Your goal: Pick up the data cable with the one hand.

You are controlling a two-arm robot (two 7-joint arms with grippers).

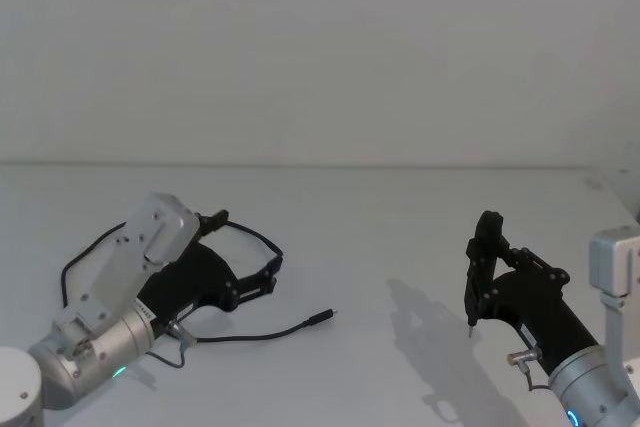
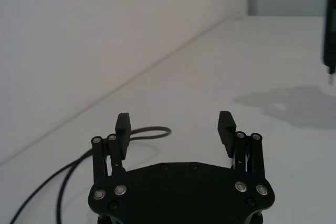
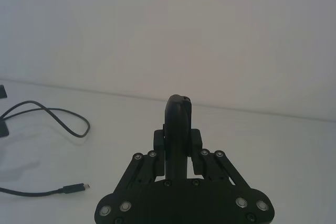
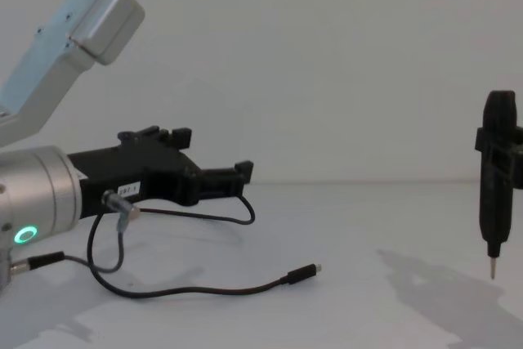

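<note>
Left claw [image 1: 247, 242] gaping wide, empty, lower left; data cable [image 4: 204, 290] runs just below, plug [image 1: 320, 318] pointing right. Right claw [image 3: 178, 142], clamping a pen tool [image 4: 497, 177], sits farther.

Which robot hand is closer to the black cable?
Left. The left gripper is open right beside a loop of the data cable. The right gripper, shut on a pen-like tool, hangs far off to the right, apart from the cable.
</note>
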